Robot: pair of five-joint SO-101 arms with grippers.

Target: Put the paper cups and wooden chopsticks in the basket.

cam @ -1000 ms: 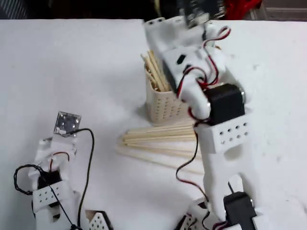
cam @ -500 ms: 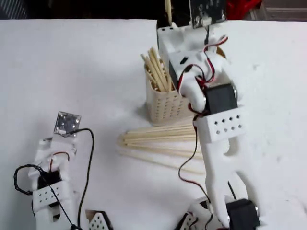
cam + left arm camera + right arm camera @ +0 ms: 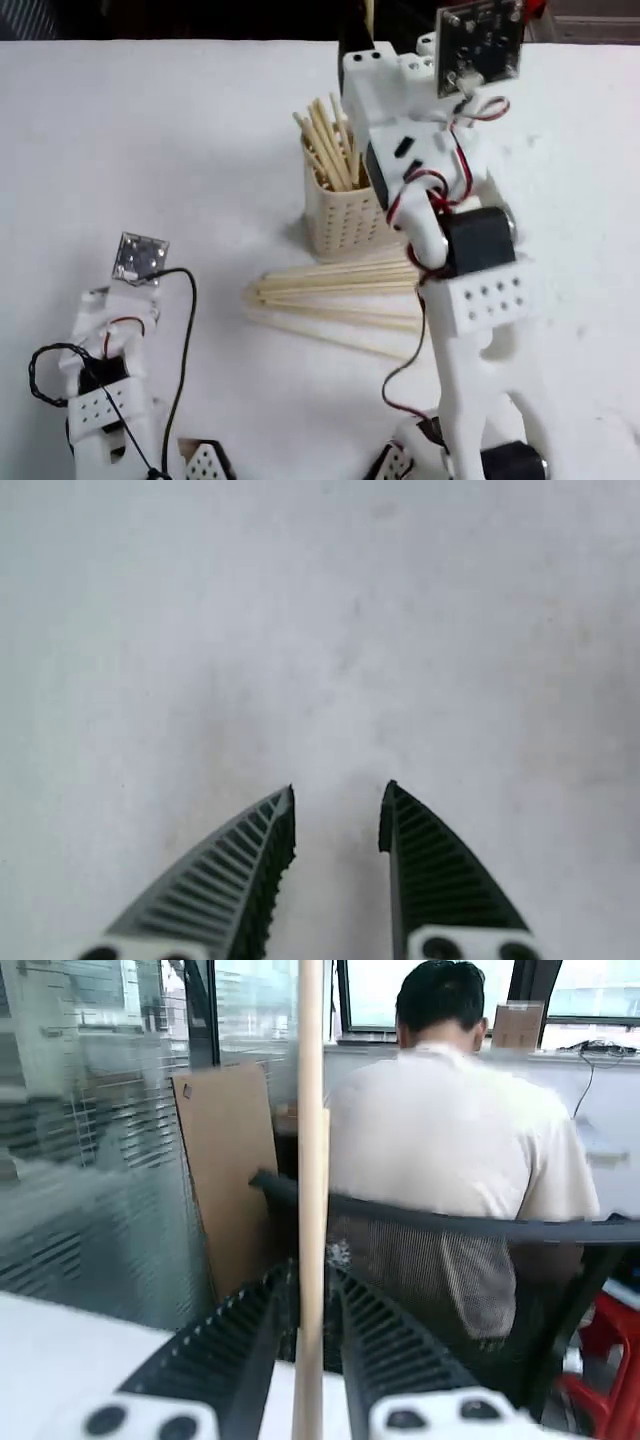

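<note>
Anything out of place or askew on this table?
Yes: loose chopsticks lie fanned out flat on the table, just in front of the basket rather than inside it. The right gripper is shut on a single chopstick. Nothing looks damaged.

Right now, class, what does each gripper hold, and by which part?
The right gripper clamps one wooden chopstick by its shaft, a long stretch sticking out beyond the jaws. The left gripper holds nothing.

The basket (image 3: 340, 225) stands on the surface (image 3: 150, 120), a bundle of chopsticks (image 3: 325, 150) upright in it. Just in front of it lie loose chopsticks (image 3: 335, 298) (flat, fanned); behind it the right gripper (image 3: 312, 1285) pinches one chopstick (image 3: 310, 1110). The left arm (image 3: 105, 385) sits well apart, front-left.
</note>
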